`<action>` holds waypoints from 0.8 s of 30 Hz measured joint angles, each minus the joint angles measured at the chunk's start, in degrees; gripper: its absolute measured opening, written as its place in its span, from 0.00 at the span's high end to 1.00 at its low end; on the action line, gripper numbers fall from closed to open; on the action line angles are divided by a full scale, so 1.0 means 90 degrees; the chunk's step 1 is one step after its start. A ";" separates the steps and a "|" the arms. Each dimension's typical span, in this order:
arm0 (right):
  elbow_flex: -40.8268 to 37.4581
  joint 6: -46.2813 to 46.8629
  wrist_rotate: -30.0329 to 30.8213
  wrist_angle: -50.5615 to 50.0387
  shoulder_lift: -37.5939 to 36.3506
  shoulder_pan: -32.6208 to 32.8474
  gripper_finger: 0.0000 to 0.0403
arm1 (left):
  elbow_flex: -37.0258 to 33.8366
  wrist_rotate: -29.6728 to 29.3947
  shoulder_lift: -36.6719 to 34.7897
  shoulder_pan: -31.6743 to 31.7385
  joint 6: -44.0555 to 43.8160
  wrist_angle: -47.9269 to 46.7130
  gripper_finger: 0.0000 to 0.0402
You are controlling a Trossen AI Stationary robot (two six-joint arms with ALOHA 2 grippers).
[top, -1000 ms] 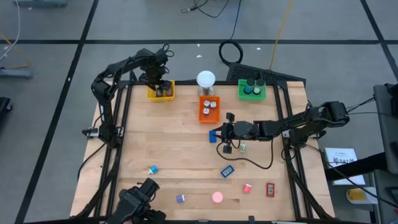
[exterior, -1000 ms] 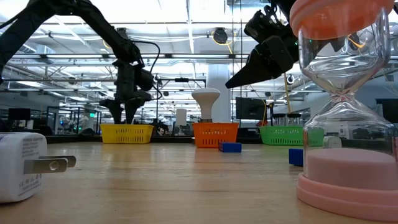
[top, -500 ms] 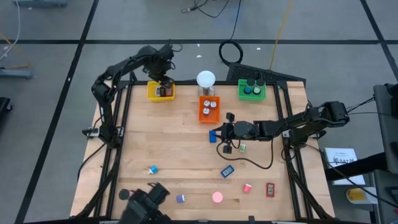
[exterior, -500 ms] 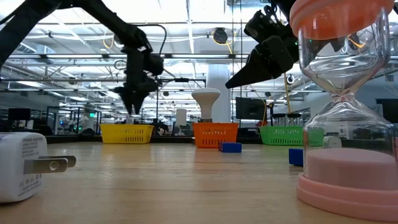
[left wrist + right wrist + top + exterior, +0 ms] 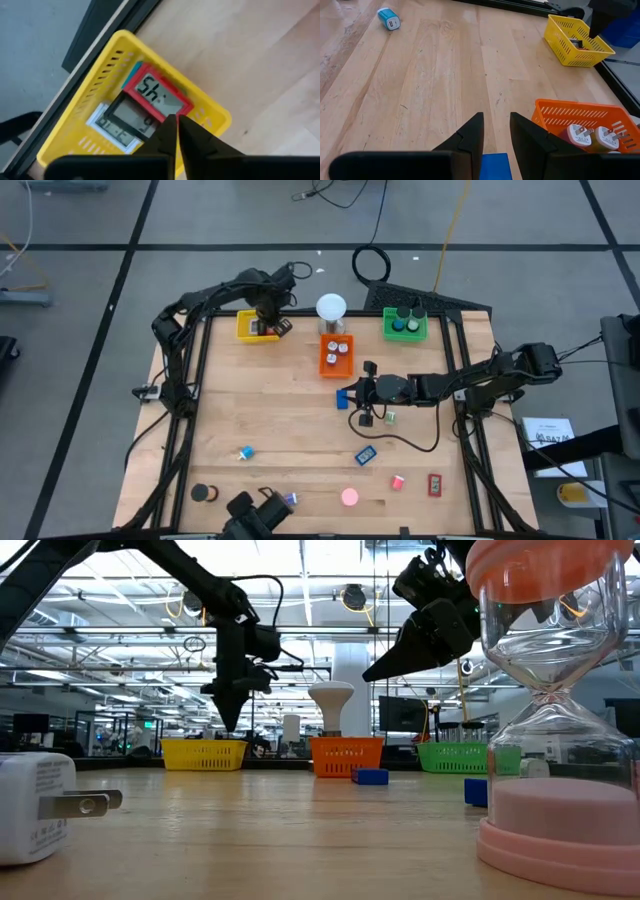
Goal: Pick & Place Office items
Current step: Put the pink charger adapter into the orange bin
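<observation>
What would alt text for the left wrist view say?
The left gripper, fingers shut and empty, hangs above a yellow tray on the wooden table. A red-framed digital timer lies in the tray beside a black-framed one.

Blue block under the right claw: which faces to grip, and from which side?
Probably across the blue block's two long flat sides, coming straight down. It lies flat and low on the table, so a side approach would likely scrape the wood. Bare wood shows around it, and the orange tray stands apart from it. The right claw hangs nearly closed above it.
</observation>
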 joint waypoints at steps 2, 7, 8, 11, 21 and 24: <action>0.0000 -0.0001 -0.0002 -0.0002 0.0000 0.0000 0.79 | -0.0045 0.0051 -0.0002 -0.0064 0.0081 0.0108 0.99; 0.0000 -0.0001 -0.0001 -0.0002 0.0000 0.0000 0.79 | -0.0338 0.0273 0.0000 -0.0180 0.0237 0.0285 0.96; 0.0000 -0.0002 0.0000 -0.0002 -0.0001 0.0000 0.79 | -0.0426 0.0270 0.0000 -0.0185 0.0280 0.0282 0.96; 0.0000 -0.0013 -0.0002 -0.0002 0.0000 0.0000 0.79 | -0.0631 0.0254 0.0007 -0.0218 0.0319 0.0280 0.97; 0.0000 -0.0029 0.0000 -0.0002 0.0000 0.0000 0.79 | -0.0750 0.0260 0.0005 -0.0537 0.0579 0.0474 0.96; 0.0000 -0.0029 0.0000 -0.0002 -0.0002 0.0000 0.79 | -0.0750 0.0263 -0.0007 -0.0659 0.0665 0.0409 0.98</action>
